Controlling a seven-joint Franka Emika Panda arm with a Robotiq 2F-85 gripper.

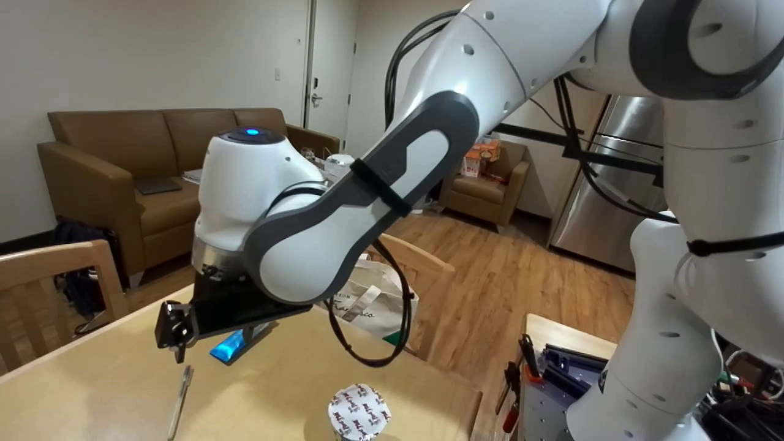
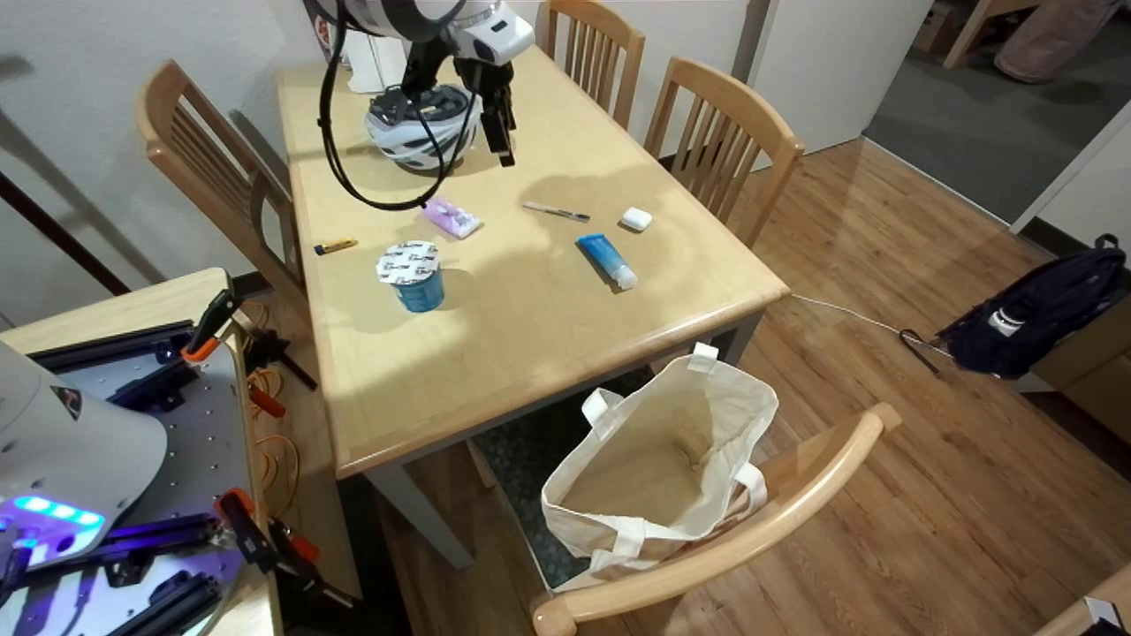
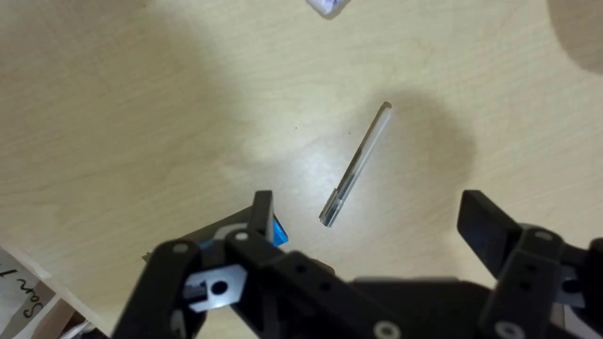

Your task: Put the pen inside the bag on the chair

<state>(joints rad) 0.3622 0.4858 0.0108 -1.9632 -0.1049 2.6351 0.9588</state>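
A thin clear pen [image 3: 356, 165] lies on the wooden table in the wrist view. It also shows in both exterior views [image 1: 180, 401] [image 2: 556, 211]. The cream cloth bag [image 2: 610, 450] stands open-topped on a chair [image 2: 751, 565] at the table's end. Its printed side shows in an exterior view [image 1: 373, 300], partly behind a cable, and its edge shows in the wrist view [image 3: 19, 292]. My gripper [image 3: 367, 202] is open and empty above the table, apart from the pen. In the wrist view the pen's capped end points towards the gap between the fingers.
A blue tube [image 2: 606, 261] lies near the pen, with a white case [image 2: 636, 219] beside it. A foil-topped cup [image 2: 415, 281], a purple packet [image 2: 452, 217], a yellow stick-like item [image 2: 336, 246] and a helmet [image 2: 415, 137] are on the table. Chairs line its sides.
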